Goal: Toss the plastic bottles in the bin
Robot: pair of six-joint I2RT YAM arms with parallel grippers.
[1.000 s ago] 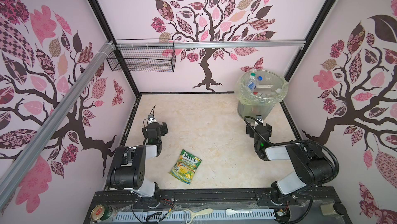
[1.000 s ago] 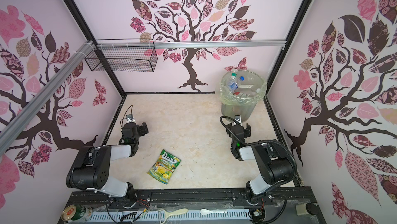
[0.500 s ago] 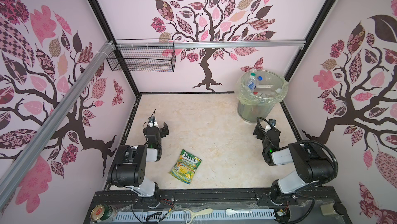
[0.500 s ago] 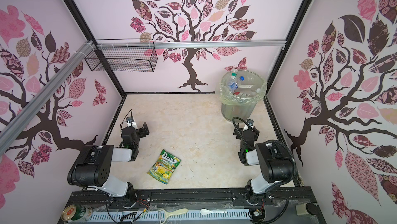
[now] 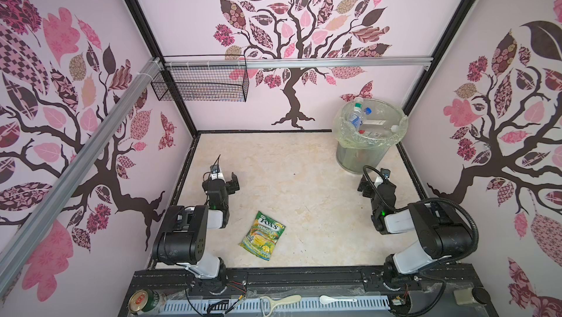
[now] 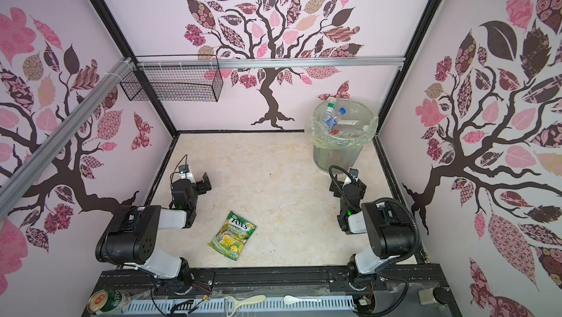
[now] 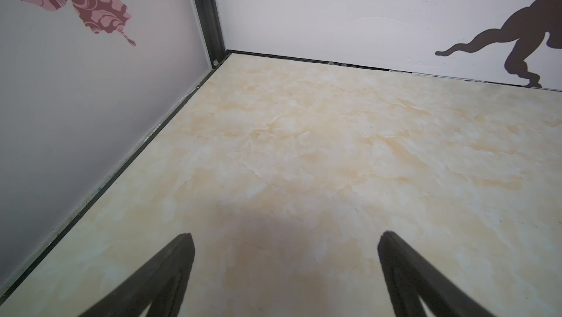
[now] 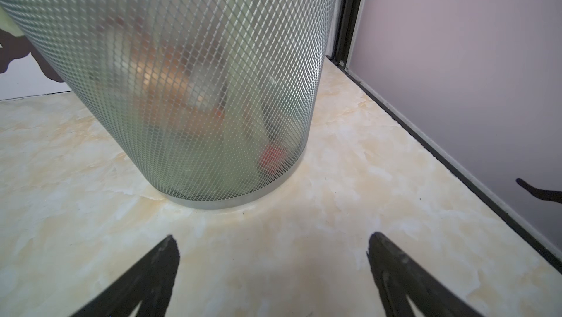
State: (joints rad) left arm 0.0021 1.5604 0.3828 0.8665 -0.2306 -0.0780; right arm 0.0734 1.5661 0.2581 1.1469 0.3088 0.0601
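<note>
- Top views, both: plastic bottles (image 5: 356,114) sit inside bin (image 5: 355,160), piled up near its bag-lined rim; blue, green & white caps show.
- Bin stands at approx 1 o'clock on worktop (image 5: 298,172), in far corner.
- Right wrist view: right pincer (image 8: 272,236) wide, nothing btwn its fingers, near bin's base, not touching.
- Left pincer (image 7: 286,235) also wide & empty, at 9 o'clock over bare worktop.
- Candy bag (image 5: 263,235) lies flat at approx 6 o'clock.
</note>
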